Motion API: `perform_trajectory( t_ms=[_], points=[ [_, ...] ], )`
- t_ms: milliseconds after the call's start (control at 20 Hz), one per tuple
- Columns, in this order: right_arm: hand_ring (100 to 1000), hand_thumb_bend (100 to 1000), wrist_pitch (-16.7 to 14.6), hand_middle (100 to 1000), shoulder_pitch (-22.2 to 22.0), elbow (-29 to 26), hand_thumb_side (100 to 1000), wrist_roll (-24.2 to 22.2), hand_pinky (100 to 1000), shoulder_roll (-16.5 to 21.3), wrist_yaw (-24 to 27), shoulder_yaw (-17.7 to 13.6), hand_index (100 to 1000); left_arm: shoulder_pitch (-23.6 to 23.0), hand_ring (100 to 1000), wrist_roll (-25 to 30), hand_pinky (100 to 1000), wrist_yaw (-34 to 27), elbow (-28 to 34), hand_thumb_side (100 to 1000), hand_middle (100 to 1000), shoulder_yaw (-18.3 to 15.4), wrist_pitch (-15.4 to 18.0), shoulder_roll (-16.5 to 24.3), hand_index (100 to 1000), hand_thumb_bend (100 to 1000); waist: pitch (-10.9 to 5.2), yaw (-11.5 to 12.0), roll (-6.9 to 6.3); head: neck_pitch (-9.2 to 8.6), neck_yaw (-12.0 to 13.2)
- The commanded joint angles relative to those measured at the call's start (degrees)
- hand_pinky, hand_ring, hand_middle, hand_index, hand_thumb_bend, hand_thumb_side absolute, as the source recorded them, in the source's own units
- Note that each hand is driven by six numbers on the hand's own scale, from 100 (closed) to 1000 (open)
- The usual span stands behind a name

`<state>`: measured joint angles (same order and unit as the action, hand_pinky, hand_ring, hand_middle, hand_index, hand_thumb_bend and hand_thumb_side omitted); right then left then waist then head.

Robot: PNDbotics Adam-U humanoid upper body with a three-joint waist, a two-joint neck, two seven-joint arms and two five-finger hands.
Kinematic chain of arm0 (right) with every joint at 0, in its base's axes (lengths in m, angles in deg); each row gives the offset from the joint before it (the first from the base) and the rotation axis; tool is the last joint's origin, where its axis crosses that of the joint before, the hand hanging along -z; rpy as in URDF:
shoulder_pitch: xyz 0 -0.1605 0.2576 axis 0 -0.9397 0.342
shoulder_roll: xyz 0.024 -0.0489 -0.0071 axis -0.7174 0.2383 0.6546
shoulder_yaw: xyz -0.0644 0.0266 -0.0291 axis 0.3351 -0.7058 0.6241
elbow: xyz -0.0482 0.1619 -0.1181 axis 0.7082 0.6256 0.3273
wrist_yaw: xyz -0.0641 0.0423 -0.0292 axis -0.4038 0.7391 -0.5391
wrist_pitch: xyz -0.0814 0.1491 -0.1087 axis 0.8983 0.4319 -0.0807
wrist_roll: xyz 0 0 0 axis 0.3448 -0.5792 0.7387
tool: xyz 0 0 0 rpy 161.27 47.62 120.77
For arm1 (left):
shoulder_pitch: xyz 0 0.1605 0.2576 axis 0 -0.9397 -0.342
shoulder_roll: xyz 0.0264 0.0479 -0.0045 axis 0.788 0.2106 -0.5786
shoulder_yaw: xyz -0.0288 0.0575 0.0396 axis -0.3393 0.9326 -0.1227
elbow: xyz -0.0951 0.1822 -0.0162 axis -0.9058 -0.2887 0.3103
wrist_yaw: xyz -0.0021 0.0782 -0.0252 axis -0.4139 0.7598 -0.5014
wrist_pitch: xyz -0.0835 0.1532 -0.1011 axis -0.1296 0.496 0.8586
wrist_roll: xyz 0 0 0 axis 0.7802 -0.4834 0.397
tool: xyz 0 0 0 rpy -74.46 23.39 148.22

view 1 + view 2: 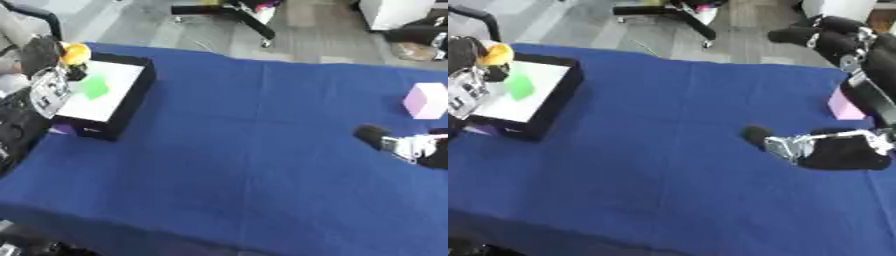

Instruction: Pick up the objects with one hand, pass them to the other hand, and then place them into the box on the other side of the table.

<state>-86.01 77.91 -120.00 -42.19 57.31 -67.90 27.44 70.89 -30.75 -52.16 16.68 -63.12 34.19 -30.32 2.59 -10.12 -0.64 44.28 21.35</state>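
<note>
Two robot hands show at opposite edges of a blue table (245,150). At nine o'clock, the left hand (48,90) hangs over a black box (131,100) with a white floor; a yellow object (74,52) sits at its fingers, which appear closed on it, though blur leaves this uncertain. A green piece (94,87) already lies inside. To finish well, the yellow object should probably be lowered clear of the box wall before it is let go. At three o'clock, the right hand (833,147) hangs high above the cloth, fingers stretched flat and holding nothing, near a pink block (426,100) awaiting pickup. A chair base (236,12) stands beyond the table.
</note>
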Motion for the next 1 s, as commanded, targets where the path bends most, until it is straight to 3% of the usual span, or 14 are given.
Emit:
perform_trajectory(
  t_ms=[50, 100, 150, 200, 300, 650, 1000],
  points=[
    [809, 572, 0.02, 755, 0.62, -1.14, 475, 0.07, 794, 0.20, 0.18, -0.36, 856, 1.58, 552, 2.10, 714, 2.85, -3.82, 290, 487, -0.31, 1.29, 1.02, 731, 450, -0.59, 0.11, -0.16, -0.16, 0.29],
    [809, 572, 0.02, 755, 0.60, -1.14, 474, 0.08, 794, 0.20, 0.18, -0.36, 855, 1.87, 675, 2.81, 762, 3.67, -5.15, 464, 608, -0.40, 2.03, 0.83, 817, 580, -0.59, 0.13, -0.16, -0.16, 0.30],
    [809, 573, 0.02, 755, 0.56, -1.14, 474, 0.07, 794, 0.20, 0.18, -0.36, 856, 2.22, 713, 3.39, 780, 4.52, -6.54, 521, 650, -0.60, 2.84, 0.66, 839, 624, -0.61, 0.16, -0.14, -0.16, 0.31],
    [809, 573, 0.02, 755, 0.52, -1.14, 474, 0.05, 794, 0.20, 0.18, -0.35, 856, 2.61, 776, 3.82, 813, 5.41, -7.98, 638, 735, -0.83, 3.71, 0.47, 882, 714, -0.62, 0.18, -0.12, -0.16, 0.32],
    [809, 573, 0.02, 755, 0.45, -1.14, 474, 0.03, 794, 0.22, 0.17, -0.37, 856, 3.35, 830, 4.41, 848, 7.19, -10.34, 741, 806, -1.47, 5.47, 0.16, 922, 804, -0.65, 0.25, -0.09, -0.16, 0.33],
    [809, 575, 0.09, 755, 0.19, -1.14, 473, -0.01, 794, 0.36, 0.12, -0.48, 857, 4.35, 894, 3.96, 926, 13.32, -8.18, 846, 873, -6.50, 10.17, 0.65, 957, 863, -0.75, 0.58, 0.01, -0.16, 0.21],
    [809, 577, 0.25, 754, -0.01, -1.14, 473, 0.02, 794, 0.52, 0.01, -0.58, 858, 4.77, 901, 6.19, 950, 19.61, 1.46, 779, 881, -11.44, 11.87, 2.36, 959, 859, -0.82, 0.85, 0.00, -0.16, 0.03]
  ],
)
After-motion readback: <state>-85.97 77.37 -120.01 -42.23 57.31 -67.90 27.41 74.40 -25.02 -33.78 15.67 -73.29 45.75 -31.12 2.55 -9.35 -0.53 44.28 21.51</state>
